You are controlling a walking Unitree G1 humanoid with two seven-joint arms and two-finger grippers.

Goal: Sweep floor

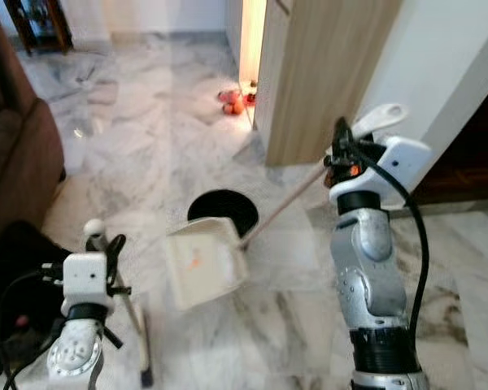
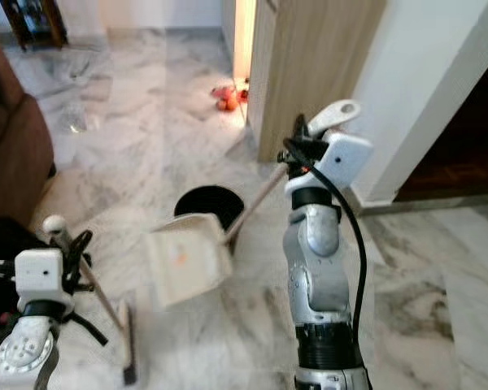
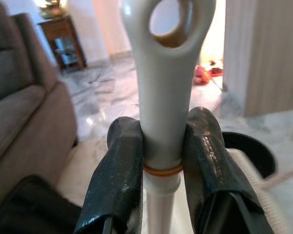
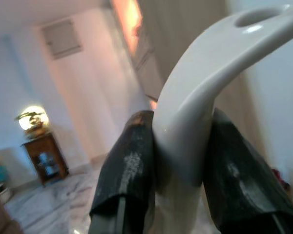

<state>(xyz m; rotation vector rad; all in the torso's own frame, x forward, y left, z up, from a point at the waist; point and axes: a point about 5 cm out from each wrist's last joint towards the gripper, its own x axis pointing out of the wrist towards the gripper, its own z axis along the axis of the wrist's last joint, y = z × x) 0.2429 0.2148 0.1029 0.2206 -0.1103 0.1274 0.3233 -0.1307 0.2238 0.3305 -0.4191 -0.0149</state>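
My right gripper [image 1: 342, 151] is raised at the right and shut on the white curved grip [image 4: 200, 87] of a long-handled dustpan. Its thin pole [image 1: 281, 207] slants down to the cream pan [image 1: 202, 264], which hangs tilted beside and just in front of a round black bin [image 1: 224, 210]. A small orange speck lies in the pan. My left gripper [image 3: 163, 146] is low at the left, shut on the white broom handle [image 3: 166, 73] just below its hanging hole. The broom's stick runs down to its dark head [image 1: 144, 357] on the marble floor.
A brown sofa [image 1: 12, 154] and a dark bag [image 1: 16, 276] border the left. A wooden panel [image 1: 325, 73] and white wall [image 1: 439, 73] stand behind the bin on the right. Red and orange items [image 1: 234, 101] lie by the lit doorway. A wooden side table [image 1: 37, 20] stands far back.
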